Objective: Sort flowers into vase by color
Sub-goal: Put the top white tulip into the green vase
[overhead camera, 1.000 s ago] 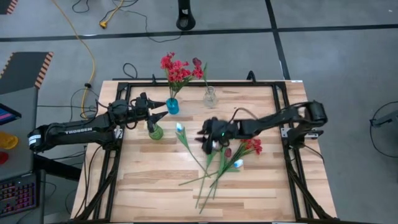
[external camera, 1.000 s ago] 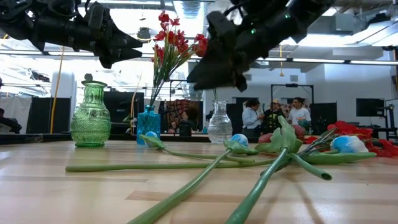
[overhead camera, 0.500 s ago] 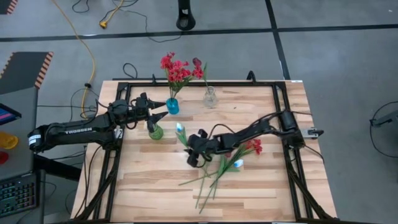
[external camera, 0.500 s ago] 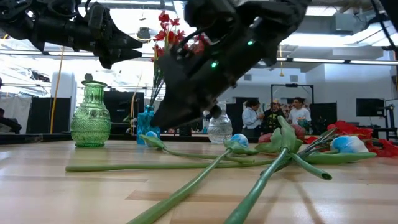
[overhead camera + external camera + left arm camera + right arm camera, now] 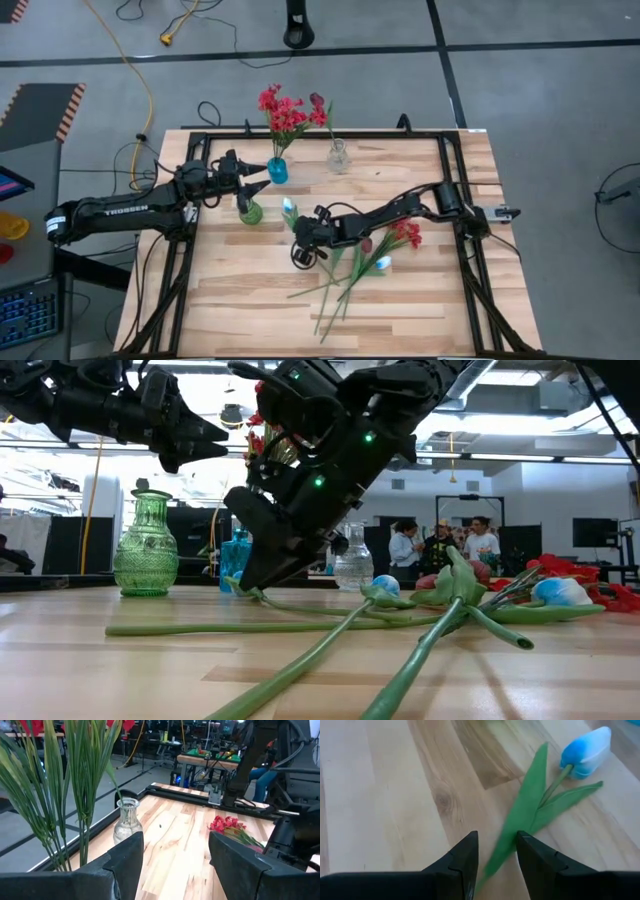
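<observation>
From above, my right gripper [image 5: 299, 250] sits low over the wooden table [image 5: 420, 300], on the stem of the white-and-blue tulip [image 5: 289, 206] lying just beside the green glass vase [image 5: 250, 211]. The stem runs away from that vase toward the pile of loose flowers [image 5: 370, 255]. My left gripper [image 5: 258, 177] waits above the green vase, near the blue vase holding red blossoms [image 5: 277, 170].

At table height, my right gripper [image 5: 255, 565] slants down to the stem, the clear glass vase [image 5: 353, 560] behind.

My left wrist shows open fingers [image 5: 127, 855], holding nothing.

My right wrist shows fingers [image 5: 465, 860] parted a little, empty, straddling the stem; the tulip head [image 5: 585, 752] lies ahead, its long axis running out diagonally from between my fingers. I judge my right arm nearer.
</observation>
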